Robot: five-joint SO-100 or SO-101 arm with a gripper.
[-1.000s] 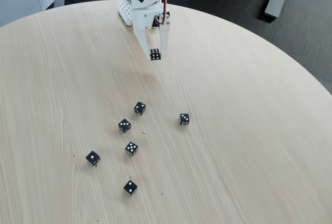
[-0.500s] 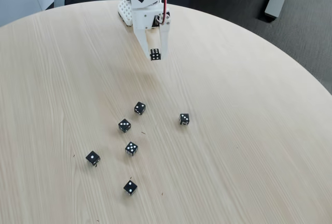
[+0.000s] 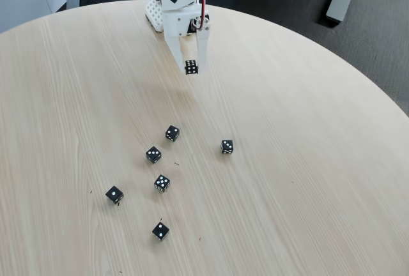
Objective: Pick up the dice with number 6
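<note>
Already, in the fixed view, the white pincer [image 3: 191, 67] hung above the pale round worktop [image 3: 307, 161], its two fingers closed on the dice with number 6 [image 3: 191, 66] — a small black cube gripped at the very tips, with two rows of three white pips facing the camera. A soft shadow lay on the wood below and a little in front of it, so the cube looked lifted clear of the surface.

Six other black dice lay well apart from the pincer, nearer the camera: one at the top of the cluster [image 3: 172, 133] whose pips were too small to count with confidence, one beside it to the left [image 3: 153, 154], one off to the right [image 3: 227, 147], the five-pip die [image 3: 162, 183] in the middle, a single-pip die [image 3: 114, 194] at the left and a last one [image 3: 160, 230] nearest the camera.

The likeliest failure was a slip. The hold sat only at the fingertips, so a jolt of the arm or any easing of the squeeze could let the cube twist out and drop among the others — where it would have to be found again.
</note>
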